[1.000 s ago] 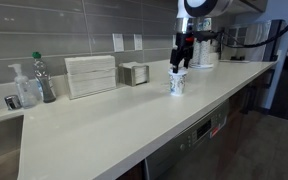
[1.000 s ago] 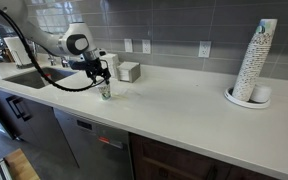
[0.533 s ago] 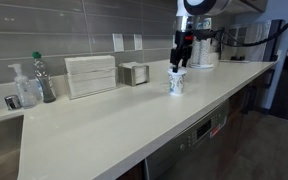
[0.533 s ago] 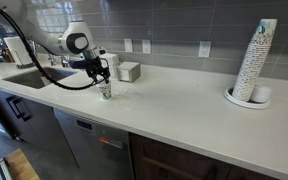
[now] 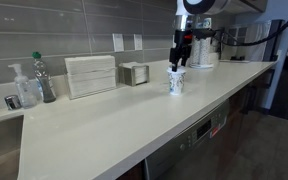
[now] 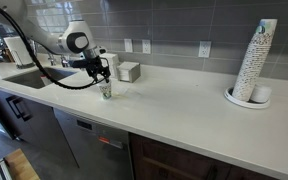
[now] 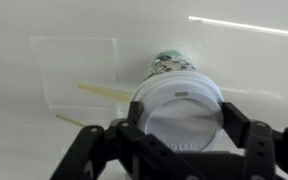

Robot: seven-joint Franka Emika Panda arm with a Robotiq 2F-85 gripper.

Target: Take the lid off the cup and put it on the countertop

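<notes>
- Countertop [image 5: 94, 125]: long and off-white, and every item below is carried on it. Bare stretches are seen on both sides of the cup, so a set-down place is judged close at hand
- Soap dispenser [image 5: 22, 88] and bottle [image 5: 43, 78]: grouped at the far left by the wall, well apart from the work
- Ribbed box [image 5: 90, 75] and small holder [image 5: 134, 73]: set against the tiled wall to the left of the cup, touched by nothing
- Cup [image 5: 177, 84]: short and white with a blue-grey pattern, stood upright on the countertop. In the wrist view its patterned side is glimpsed beyond the lid
- Lid [image 7: 179, 112]: round, flat and white, seated on the cup's rim and not yet removed. No long axis is offered, so any line across the rim is judged equally good for a grip
- Gripper [image 7: 181, 125]: hung directly over the cup and pointed straight down. The lid is centred between the fingers [image 7: 134, 122], one at each side of the rim. The spread is narrow, about the lid's width, and whether the pads press on the rim cannot be told
- Deciding relation: the lid is placed straight below the wrist, so a plain upward pull is judged to be called for, followed by a move sideways to bare countertop
- Stack of cups [image 6: 254, 62]: tall, at the far right, well apart and not concerned
</notes>
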